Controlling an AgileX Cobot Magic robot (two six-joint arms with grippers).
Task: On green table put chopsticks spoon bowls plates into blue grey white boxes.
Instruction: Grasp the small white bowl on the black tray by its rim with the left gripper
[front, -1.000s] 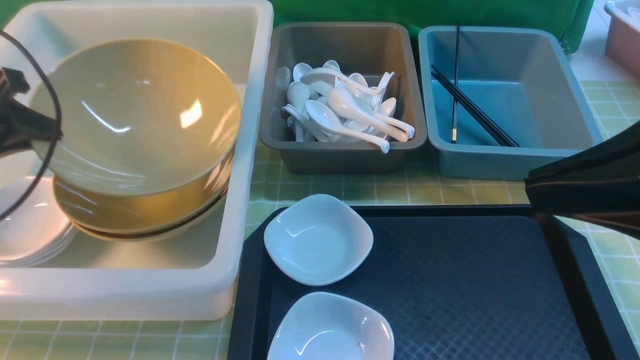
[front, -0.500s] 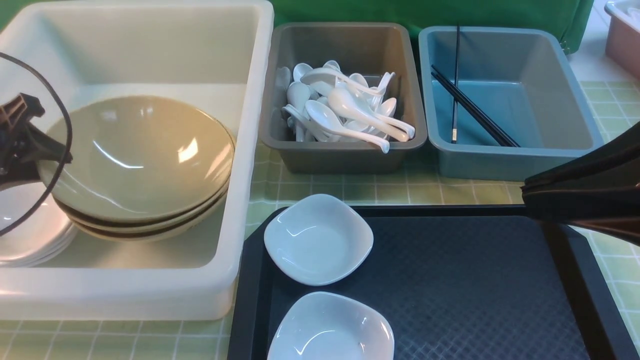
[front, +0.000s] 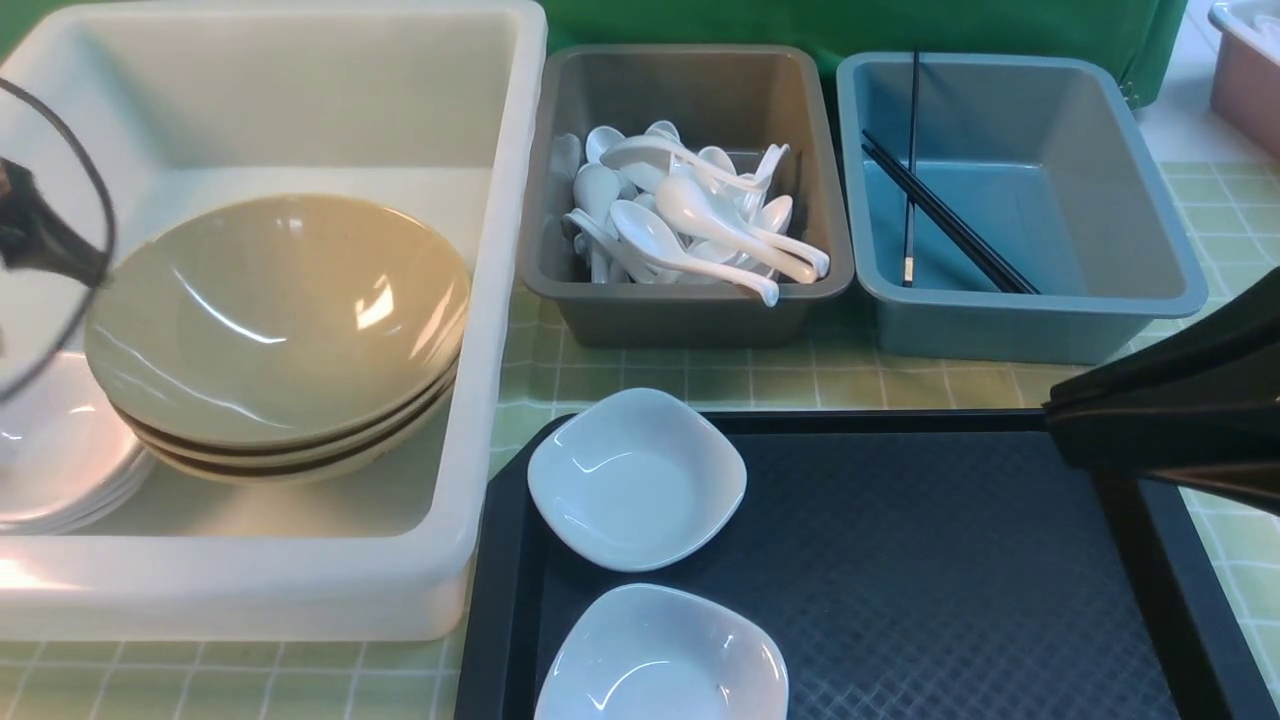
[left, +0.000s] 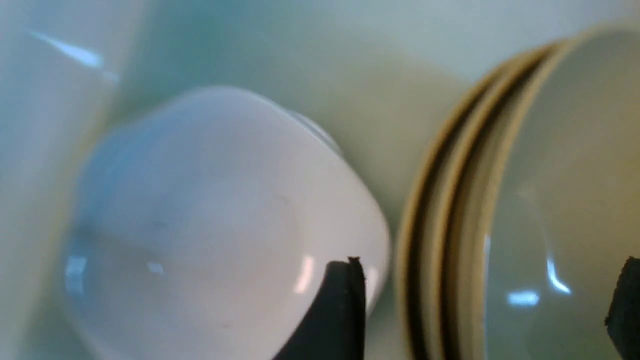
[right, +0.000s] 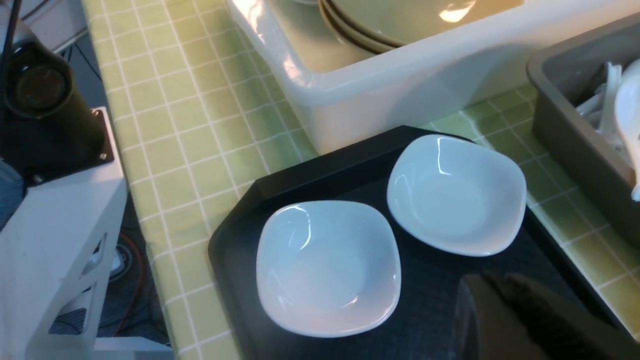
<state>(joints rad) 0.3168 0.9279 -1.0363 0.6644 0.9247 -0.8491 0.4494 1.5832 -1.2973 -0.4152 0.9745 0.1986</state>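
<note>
- Bowls (front: 270, 320) sit stacked in the white box (front: 300, 590)
- left gripper (left: 485, 310) has its jaws wide apart, straddling the bowl rims
- right gripper (front: 1055, 430) is pinched together over the tray (front: 900, 580)

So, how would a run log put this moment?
left gripper: open, at bowls in white box | right gripper: shut, over tray | plates: two on tray

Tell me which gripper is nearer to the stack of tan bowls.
Left. The left gripper is open at the left rim of the bowls, inside the white box. The right gripper is shut, far away over the black tray's right edge.
</note>
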